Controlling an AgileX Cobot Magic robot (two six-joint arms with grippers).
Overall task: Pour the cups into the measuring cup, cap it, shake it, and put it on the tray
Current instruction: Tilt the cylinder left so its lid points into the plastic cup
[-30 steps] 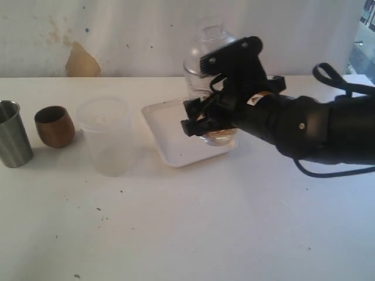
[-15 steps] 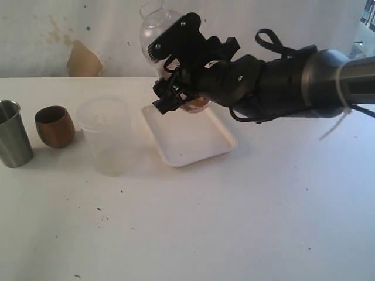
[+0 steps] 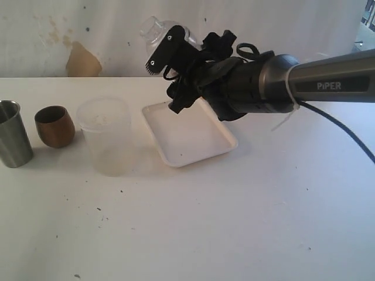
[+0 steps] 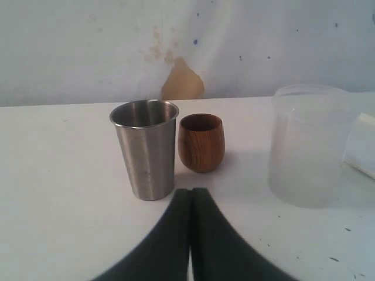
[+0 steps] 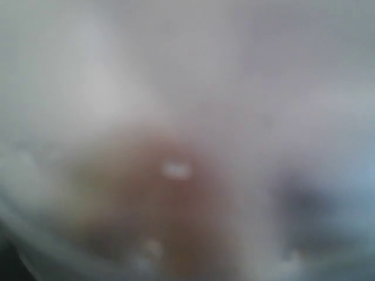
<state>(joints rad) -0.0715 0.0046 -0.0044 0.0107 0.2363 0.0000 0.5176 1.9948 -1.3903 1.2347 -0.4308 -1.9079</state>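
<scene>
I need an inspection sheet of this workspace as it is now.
Surface: white table, scattered dark specks.
Job's things: clear plastic measuring cup lifted, tilted, not on the white rectangular tray, which is bare; brown wooden cup and stainless-steel tumbler upright at far left.
Clutter: frosted plastic tub between wooden cup and tray.
Grippers: right gripper holding the measuring cup; left gripper shut, empty.
Cables: black cables looped at right wrist.
Surroundings: stained white wall.
</scene>
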